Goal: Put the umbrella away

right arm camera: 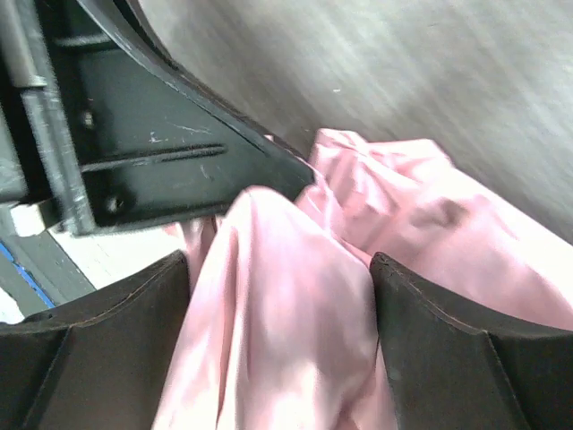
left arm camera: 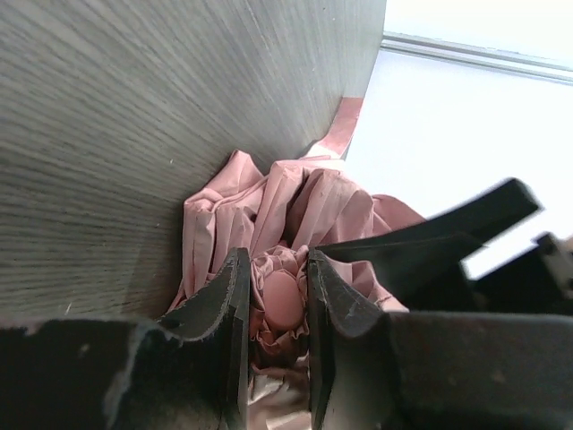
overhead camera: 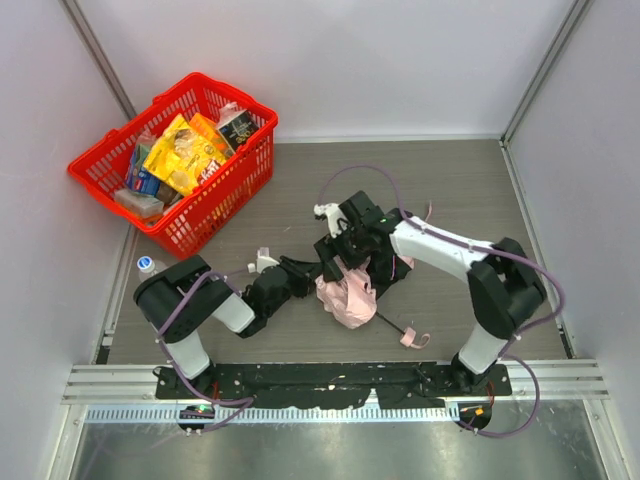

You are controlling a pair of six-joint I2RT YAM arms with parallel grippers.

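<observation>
Table: open surface at far right; red basket fills the far-left corner. Umbrella: mid-table, canopy bunched, long axis running near-right to its handle. Left gripper pinches canopy fabric. Right gripper: jaws spread, fabric between.

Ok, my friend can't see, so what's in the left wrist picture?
The left gripper pinches a crumpled bunch of the pale pink umbrella between its two black fingers. The umbrella lies on a grey wood-grain table, seen from very close.
</observation>
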